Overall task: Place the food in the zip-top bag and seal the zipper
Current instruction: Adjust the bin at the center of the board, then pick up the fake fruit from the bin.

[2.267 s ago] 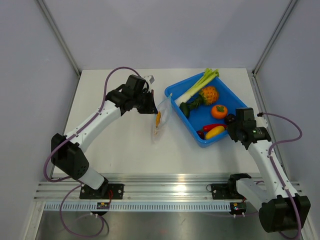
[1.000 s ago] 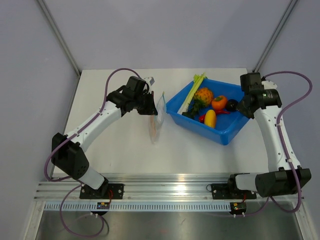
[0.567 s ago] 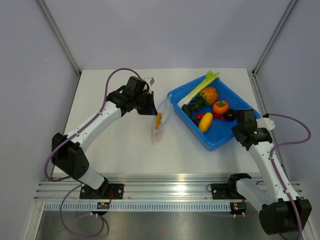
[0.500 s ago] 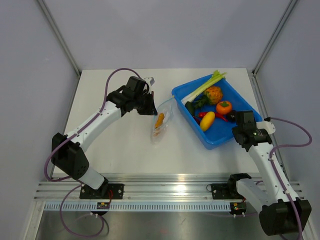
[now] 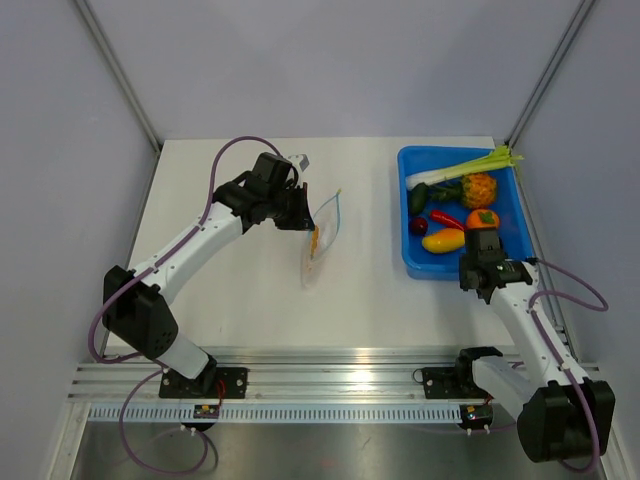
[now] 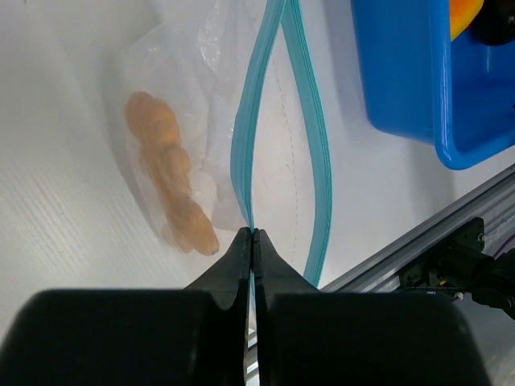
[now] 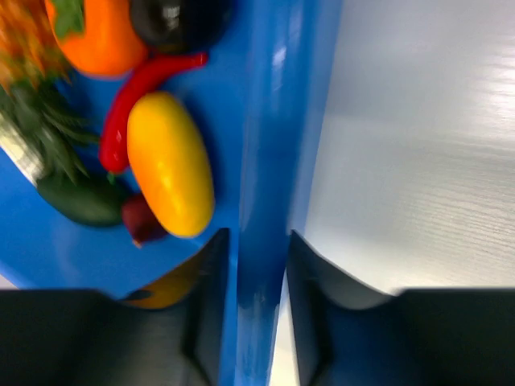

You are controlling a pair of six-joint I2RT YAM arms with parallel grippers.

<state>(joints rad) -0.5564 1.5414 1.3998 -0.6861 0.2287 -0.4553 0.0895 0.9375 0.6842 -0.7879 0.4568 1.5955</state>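
Note:
The zip-top bag hangs from my left gripper, which is shut on one lip of the blue-green zipper. The other lip bows away, so the mouth gapes. A lumpy orange cluster lies inside the bag and also shows in the top view. My right gripper is opening around the near wall of the blue tray. In the tray lie a yellow oblong piece and a red chili piece, both also in the top view: yellow, chili.
The blue tray stands at the table's right side and also holds a leek stalk, a pineapple-like piece, a round orange fruit and dark pieces. The aluminium rail runs along the near edge.
My right gripper has dragged the tray from a skewed spot near the bag to the right side, now square to the table. The left arm and bag have stayed put.

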